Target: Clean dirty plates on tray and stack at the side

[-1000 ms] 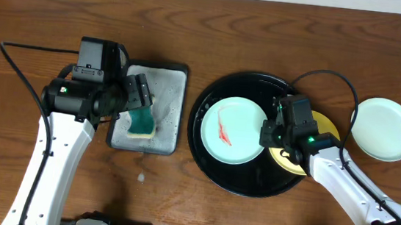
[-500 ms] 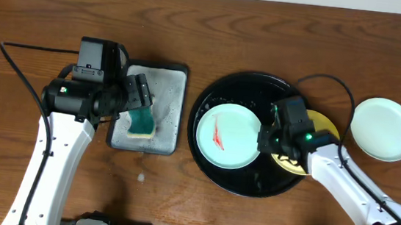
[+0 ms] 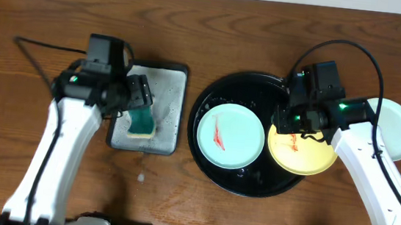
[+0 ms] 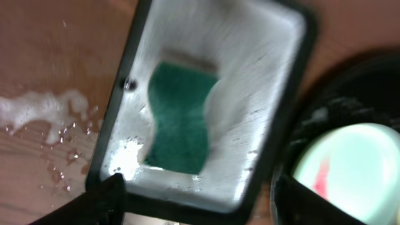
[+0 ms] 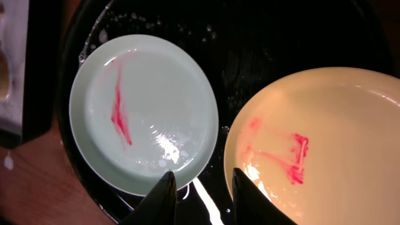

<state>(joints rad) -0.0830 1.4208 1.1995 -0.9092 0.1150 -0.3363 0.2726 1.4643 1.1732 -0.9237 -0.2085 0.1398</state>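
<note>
Three plates show from above. One mint-blue plate (image 3: 230, 136), streaked with red, lies in the left half of the round black tray (image 3: 206, 165). A pale yellow plate (image 3: 303, 156) with a red smear sits on the tray's right side, its right edge reaching past the rim. The two lie just beside each other, with a strip of wet black tray between them. A second mint-blue plate (image 3: 400, 128) rests on the wooden table (image 3: 267, 30) to the right of the tray, partly hidden by the right arm.

The right gripper (image 5: 203, 190) hovers over that strip between the two plates on the tray, fingers parted and holding nothing.

Left of the black tray stands a rectangular metal tray (image 3: 170, 87) with a teal sponge (image 3: 140, 121) lying in it amid suds. The left gripper (image 4: 199, 187) hangs above this tray, its fingers spread wide and empty, clear of the sponge. A patch of foam (image 4: 37, 109) and water drops lie on the table just beside the metal tray.
</note>
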